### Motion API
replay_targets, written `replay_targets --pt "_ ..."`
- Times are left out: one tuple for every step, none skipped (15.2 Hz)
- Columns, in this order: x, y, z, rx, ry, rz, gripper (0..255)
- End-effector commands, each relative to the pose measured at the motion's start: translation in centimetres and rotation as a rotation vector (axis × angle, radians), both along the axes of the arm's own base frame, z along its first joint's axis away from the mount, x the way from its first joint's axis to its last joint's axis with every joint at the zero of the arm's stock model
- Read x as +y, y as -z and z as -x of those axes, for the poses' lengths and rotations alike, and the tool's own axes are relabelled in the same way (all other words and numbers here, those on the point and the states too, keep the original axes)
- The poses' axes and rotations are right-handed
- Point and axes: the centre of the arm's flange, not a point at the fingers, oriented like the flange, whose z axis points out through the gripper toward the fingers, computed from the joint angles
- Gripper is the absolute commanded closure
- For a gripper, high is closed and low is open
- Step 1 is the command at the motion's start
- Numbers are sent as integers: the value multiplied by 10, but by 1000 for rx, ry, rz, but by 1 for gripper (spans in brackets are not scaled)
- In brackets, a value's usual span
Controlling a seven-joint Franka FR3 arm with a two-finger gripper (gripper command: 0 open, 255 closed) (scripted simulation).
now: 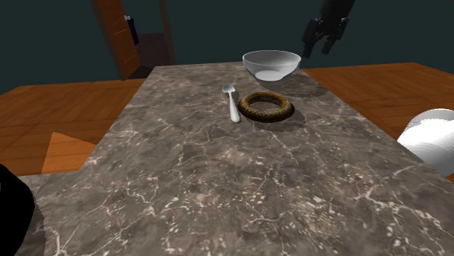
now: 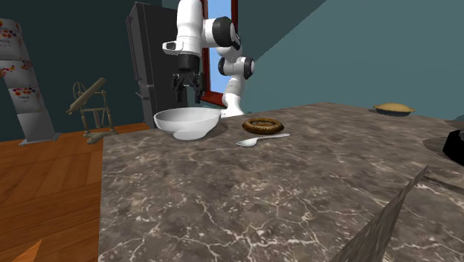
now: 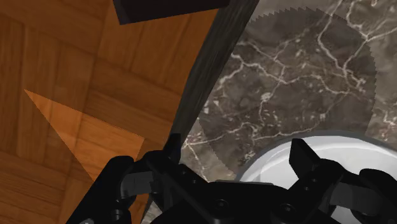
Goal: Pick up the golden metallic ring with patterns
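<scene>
Jaws are being held apart and empty as the gripper (image 2: pixel 187 99) is being hung above the white bowl (image 2: pixel 186 123) at the edge of the marbled surface (image 1: pixel 218 182) nearest the arm, probably so that a descent is being left open. The golden patterned ring (image 1: pixel 266 117) is lying flat just inward of that bowl, with a spoon (image 1: pixel 233 108) just beside it. No brand or writing is being shown legibly.

No text, number or sign can be read. The stacked white packs (image 2: pixel 16 71) on the floor (image 2: pixel 44 175) bear coloured print too blurred to make out.
</scene>
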Motion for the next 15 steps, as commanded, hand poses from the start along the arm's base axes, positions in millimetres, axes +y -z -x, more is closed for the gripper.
replay_targets --pt "0 0 0 0 0 0 0" --pt "13 1 1 9 2 4 0" --pt "27 3 3 18 4 8 0" --pt "40 4 4 27 6 12 0" --pt "54 6 5 36 8 15 0" --pt "67 8 6 45 10 19 0" --pt "81 9 7 54 12 23 0" --pt "94 11 9 63 14 27 0" --pt "108 13 10 71 16 31 0" --pt "121 15 11 80 19 35 0" --pt "135 16 12 89 21 39 0" --pt "148 18 13 98 23 43 0" --pt "161 20 14 107 25 46 0" --pt "175 22 15 116 27 50 0" --pt "188 24 16 125 29 54 0"
